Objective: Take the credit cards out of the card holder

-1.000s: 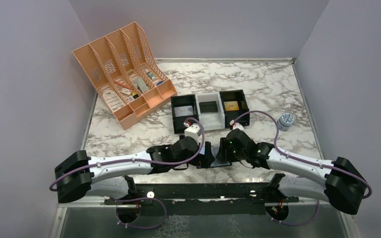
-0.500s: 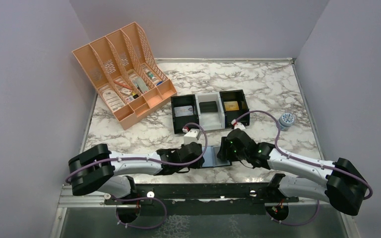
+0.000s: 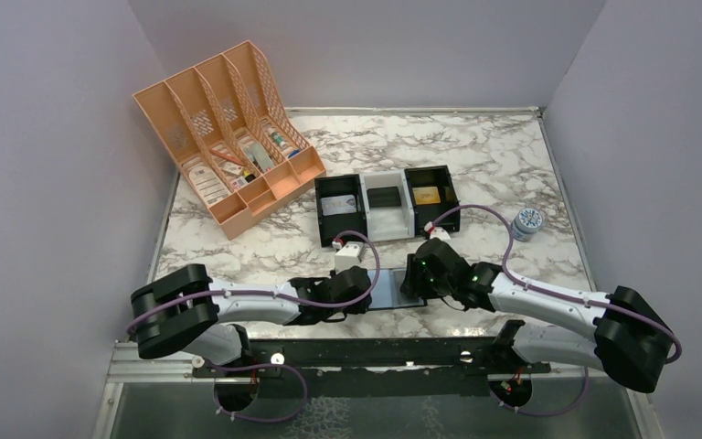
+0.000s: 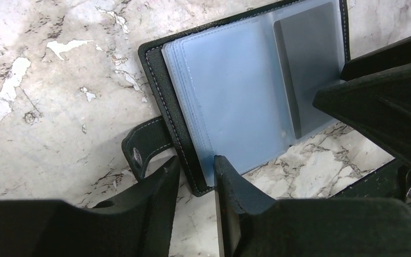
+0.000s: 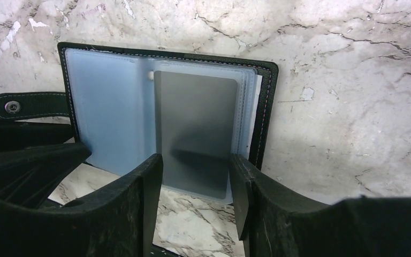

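The card holder (image 3: 386, 291) lies open on the marble between both grippers, its blue-grey sleeves (image 4: 230, 91) facing up. Its snap tab (image 4: 144, 147) sticks out on the left. My left gripper (image 4: 197, 160) is closing on the near left corner of the card holder (image 5: 107, 107), one finger outside the black cover, the other on the sleeves. A dark grey credit card (image 5: 195, 112) lies inside the right sleeve. My right gripper (image 5: 196, 158) is open, with a fingertip over each long edge of that credit card (image 4: 307, 69). Whether the tips touch it I cannot tell.
A black-and-white three-compartment tray (image 3: 363, 212) stands behind the card holder with a flat item in each compartment. An orange file rack (image 3: 224, 137) fills the back left. A small round jar (image 3: 528, 222) sits at the right. Purple walls close in both sides.
My left gripper has gone from wide open to partly open at the card holder's corner, and the left arm has drawn in lower. The right gripper has barely moved.
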`<move>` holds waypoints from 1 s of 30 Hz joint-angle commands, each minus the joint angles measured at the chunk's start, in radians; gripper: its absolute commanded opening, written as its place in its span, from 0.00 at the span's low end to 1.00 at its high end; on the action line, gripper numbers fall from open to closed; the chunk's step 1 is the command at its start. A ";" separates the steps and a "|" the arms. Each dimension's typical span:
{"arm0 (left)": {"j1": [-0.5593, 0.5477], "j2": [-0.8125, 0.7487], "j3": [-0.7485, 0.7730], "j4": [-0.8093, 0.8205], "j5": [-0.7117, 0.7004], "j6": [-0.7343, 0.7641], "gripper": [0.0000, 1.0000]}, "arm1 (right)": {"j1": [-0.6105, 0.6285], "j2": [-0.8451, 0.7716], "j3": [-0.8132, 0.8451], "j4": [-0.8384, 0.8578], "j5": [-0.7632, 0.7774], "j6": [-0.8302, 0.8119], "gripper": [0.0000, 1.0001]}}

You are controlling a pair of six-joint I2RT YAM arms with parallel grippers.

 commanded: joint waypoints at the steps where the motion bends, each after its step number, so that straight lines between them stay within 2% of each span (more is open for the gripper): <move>1: -0.005 0.032 -0.001 0.023 -0.018 -0.013 0.33 | -0.007 0.006 0.008 -0.005 0.049 -0.006 0.49; 6: -0.006 0.040 0.002 0.029 -0.019 -0.011 0.30 | -0.007 -0.013 -0.012 0.021 0.025 -0.011 0.46; 11: -0.005 0.041 0.002 0.024 -0.017 -0.001 0.21 | -0.007 -0.001 0.004 0.005 0.038 -0.004 0.46; 20: -0.005 0.026 -0.010 0.010 -0.031 -0.008 0.15 | -0.007 -0.035 0.059 -0.066 0.127 -0.054 0.48; 30: -0.005 0.000 -0.011 -0.011 -0.039 -0.001 0.15 | -0.007 0.036 0.031 -0.011 0.047 -0.049 0.48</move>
